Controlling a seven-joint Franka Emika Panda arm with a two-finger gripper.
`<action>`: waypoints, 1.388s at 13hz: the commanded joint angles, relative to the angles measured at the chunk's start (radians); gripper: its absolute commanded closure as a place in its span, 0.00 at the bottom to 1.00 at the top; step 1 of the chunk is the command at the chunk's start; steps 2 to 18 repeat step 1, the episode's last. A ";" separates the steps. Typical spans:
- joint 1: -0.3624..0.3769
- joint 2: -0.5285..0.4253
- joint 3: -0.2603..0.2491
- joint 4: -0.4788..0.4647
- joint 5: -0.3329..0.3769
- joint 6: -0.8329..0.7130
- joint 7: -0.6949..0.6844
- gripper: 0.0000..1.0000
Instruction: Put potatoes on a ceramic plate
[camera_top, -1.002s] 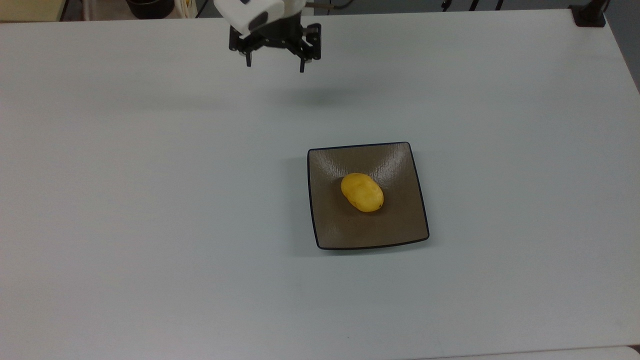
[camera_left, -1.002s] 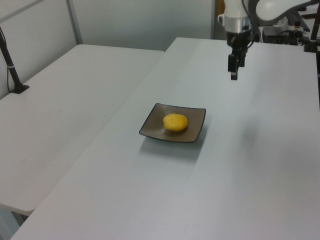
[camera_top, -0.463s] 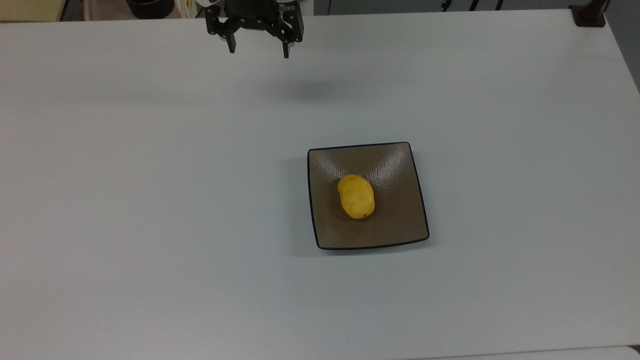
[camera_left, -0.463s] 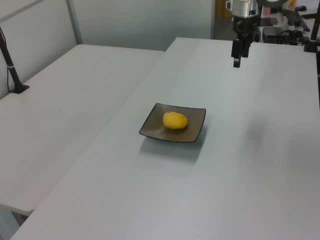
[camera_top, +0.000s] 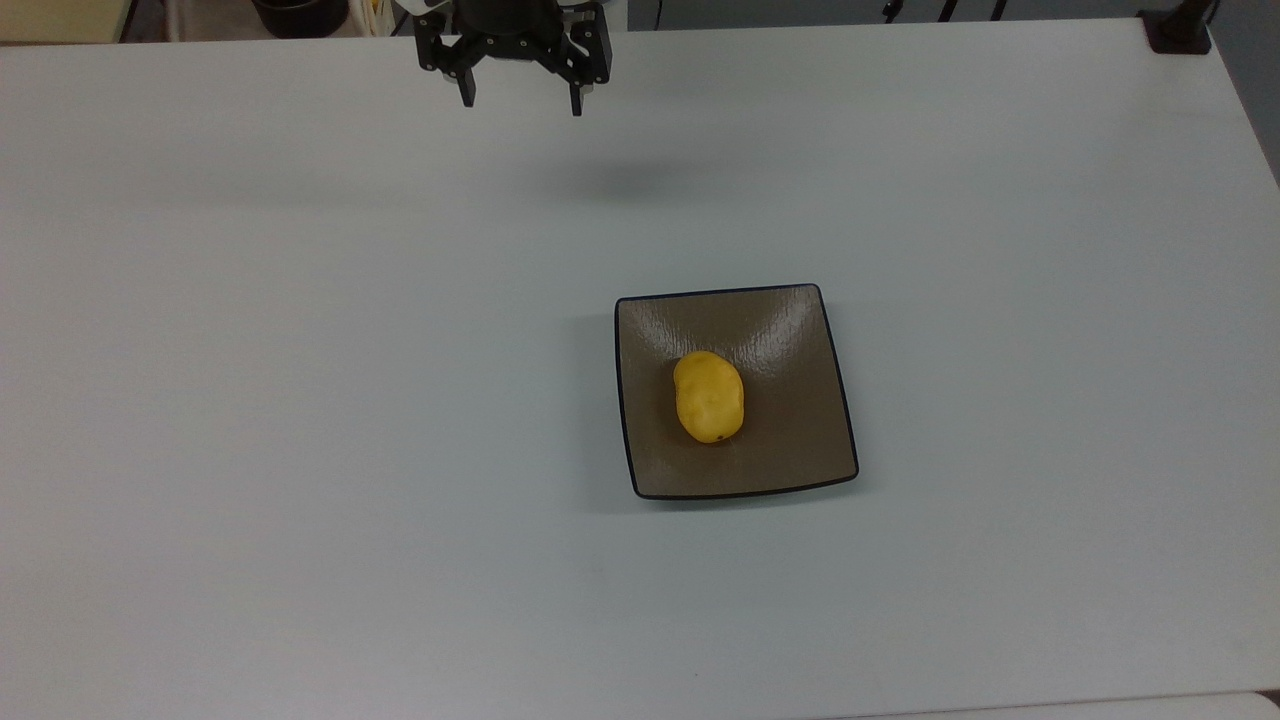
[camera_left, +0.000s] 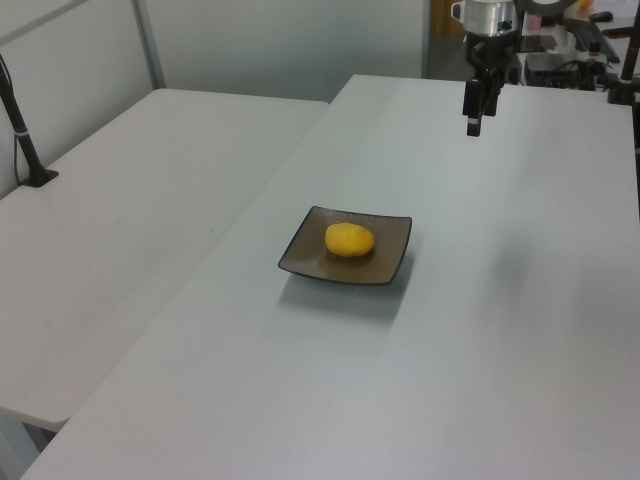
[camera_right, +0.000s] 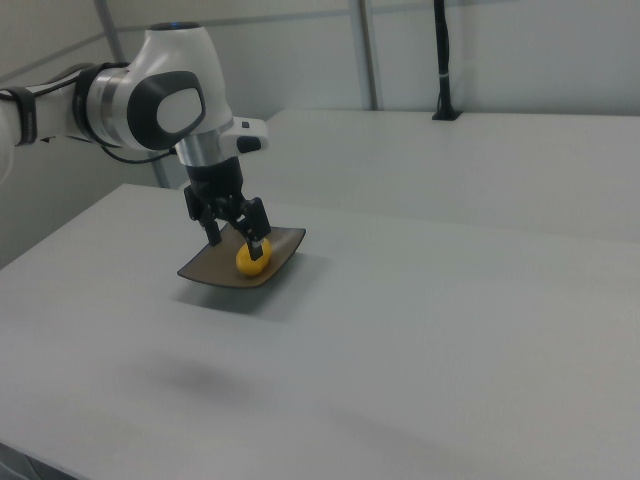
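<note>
Potato (camera_top: 709, 397) lies just off centre on the square ceramic plate (camera_top: 800, 330), tool (camera_top: 520, 100) spread, empty, well apart above the tabletop (camera_top: 300, 400); we judge placement done and keep the retreat high, clear of the plate.

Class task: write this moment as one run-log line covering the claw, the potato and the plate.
claw: open, empty, raised over the table's far edge | potato: resting on ceramic plate | task: placed

potato (camera_top: 709, 397): 1 | ceramic plate (camera_top: 800, 440): 1 | table (camera_top: 300, 400): 2 | arm (camera_right: 150, 100): 1
</note>
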 joint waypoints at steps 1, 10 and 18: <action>0.009 -0.017 -0.010 -0.002 0.003 -0.011 -0.019 0.00; 0.009 -0.017 -0.010 -0.002 0.003 -0.011 -0.019 0.00; 0.009 -0.017 -0.010 -0.002 0.003 -0.011 -0.019 0.00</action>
